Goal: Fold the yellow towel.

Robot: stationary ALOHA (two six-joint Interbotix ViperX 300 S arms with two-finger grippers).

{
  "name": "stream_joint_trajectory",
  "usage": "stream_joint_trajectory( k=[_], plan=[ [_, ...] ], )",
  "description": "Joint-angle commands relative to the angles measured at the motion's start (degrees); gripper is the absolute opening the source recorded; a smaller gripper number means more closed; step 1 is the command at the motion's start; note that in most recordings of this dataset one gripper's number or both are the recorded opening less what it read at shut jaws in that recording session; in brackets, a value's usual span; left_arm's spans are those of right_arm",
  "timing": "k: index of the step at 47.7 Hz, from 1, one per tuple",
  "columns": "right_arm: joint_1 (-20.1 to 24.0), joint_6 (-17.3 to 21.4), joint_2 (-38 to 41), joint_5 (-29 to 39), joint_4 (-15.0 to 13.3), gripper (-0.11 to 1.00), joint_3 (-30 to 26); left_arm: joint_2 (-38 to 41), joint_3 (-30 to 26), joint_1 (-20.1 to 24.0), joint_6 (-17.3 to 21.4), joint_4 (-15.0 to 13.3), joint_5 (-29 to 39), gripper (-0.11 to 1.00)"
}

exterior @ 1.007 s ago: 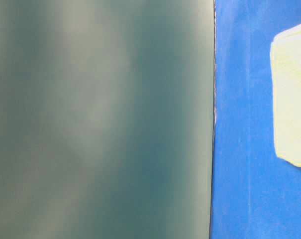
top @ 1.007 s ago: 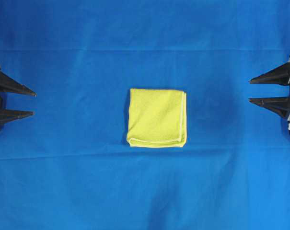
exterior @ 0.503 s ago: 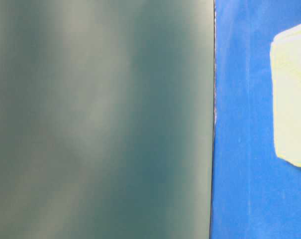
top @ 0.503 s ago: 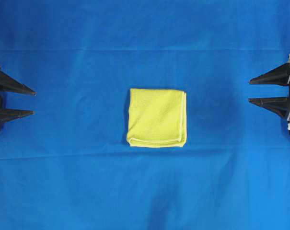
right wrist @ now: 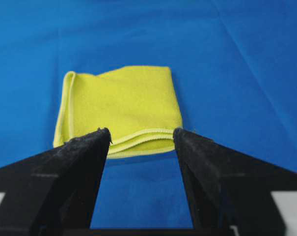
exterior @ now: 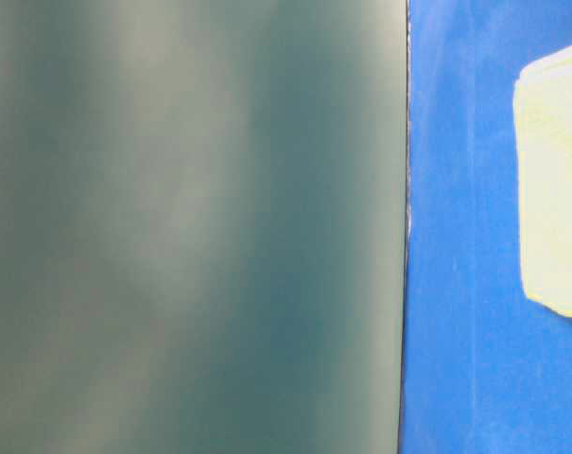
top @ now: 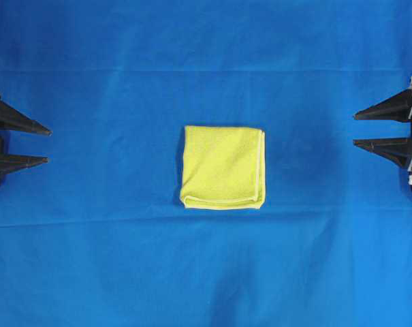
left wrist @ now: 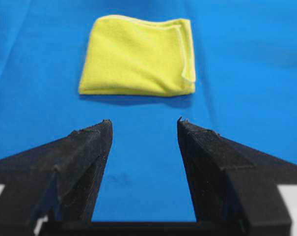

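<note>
Now: towel [top: 223,167] mid-table [top: 124,272], folded, near-square, no long axis.
Left tool [top: 20,145] & right tool [top: 386,128] both spread, empty, at opp. edges, well apart from towel, abt equally far.

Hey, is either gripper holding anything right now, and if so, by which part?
Nothing is held. The left gripper and right gripper are both open and empty, apart from the yellow towel.

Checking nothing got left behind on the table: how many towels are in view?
1. The yellow towel lies folded in the middle of the blue cloth, between the open left gripper and the open right gripper, touching neither. Nothing suggests another is hidden.
</note>
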Motion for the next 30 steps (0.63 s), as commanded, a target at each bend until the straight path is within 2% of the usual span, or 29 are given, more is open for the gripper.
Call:
stream_joint_trajectory(
  k=[1, 30],
  plan=[
    [-0.1, 0.1, 0.9, -0.4, 0.1, 0.59, -0.8, 0.6, -0.6, 0.2, 0.0, 0.1, -0.4, 0.53],
    [-0.1, 0.1, 0.8, 0.5, 0.0, 0.59, -1.1, 0.6, -0.7, 0.2, 0.1, 0.1, -0.4, 0.53]
  ],
)
